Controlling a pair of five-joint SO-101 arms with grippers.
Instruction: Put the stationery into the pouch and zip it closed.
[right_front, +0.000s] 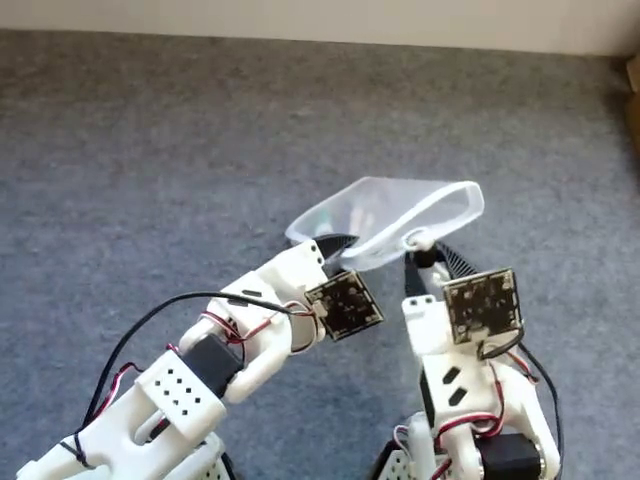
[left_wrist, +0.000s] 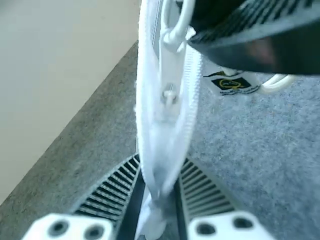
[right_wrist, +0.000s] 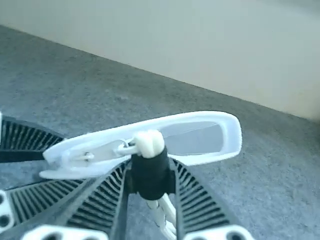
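Over grey carpet (right_front: 150, 150), the left gripper (right_front: 335, 248) pinches one end of the pouch (right_front: 400, 210) while the right gripper (right_front: 420, 250), nearer its middle, clamps the zipper pull (right_wrist: 147, 142) (the pouch's long axis runs between them).

Your left gripper (left_wrist: 159, 192) has its ribbed fingers (left_wrist: 112, 192) pinched on the pouch (left_wrist: 162, 130), whose white zipper edge runs straight out from between them. Near the pouch's middle, the dark right gripper (left_wrist: 215, 30) meets the ringed zipper pull (left_wrist: 176, 30). Grey mat (left_wrist: 260, 165) lies beneath the pouch.
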